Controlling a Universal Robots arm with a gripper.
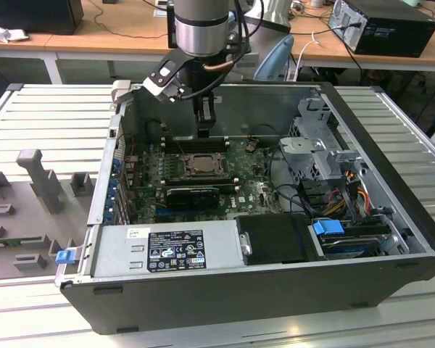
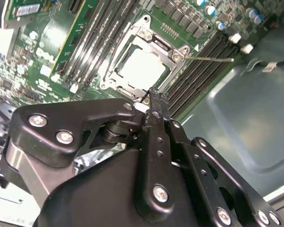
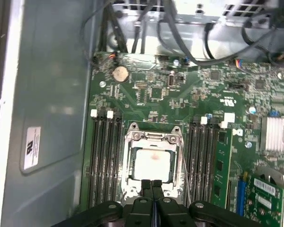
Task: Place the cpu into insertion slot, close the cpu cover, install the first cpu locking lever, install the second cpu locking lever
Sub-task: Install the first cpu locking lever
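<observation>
Worktop: a pale ribbed metal worktop (image 1: 391, 116) carries an open dark computer case (image 1: 275, 297) that lies on its side.
Front of case: a grey power supply (image 1: 167, 246) with a label fills the nearest edge in the exterior view. A blue clip (image 1: 65, 255) sits at the corner on the exterior view's left.
Middle of case: a large black card (image 1: 192, 196) stands on the green motherboard (image 3: 151, 90), just in front of the socket.
Cpu: the cpu (image 3: 153, 163) lies flat in the insertion slot, its pale metal top showing through the window of the cover.
Cpu cover: the cpu cover (image 3: 153, 137) is down, framing the chip on all sides.
Lever: in the second wrist view a thin wire lever (image 2: 208, 59) sticks out from a corner of the cover across the nearby memory slots (image 3: 104, 161).
Gripper: the black gripper (image 1: 205, 130) hangs inside the case over the socket's far side. Its fingers (image 3: 146, 187) are pressed together with nothing between them, tips just at the cover's edge. Whether they touch it cannot be told.
Arm: the grey arm (image 1: 199, 29) comes down from above the case's far wall.
Background: wooden worktops (image 1: 94, 40) with cables stand beyond.
</observation>
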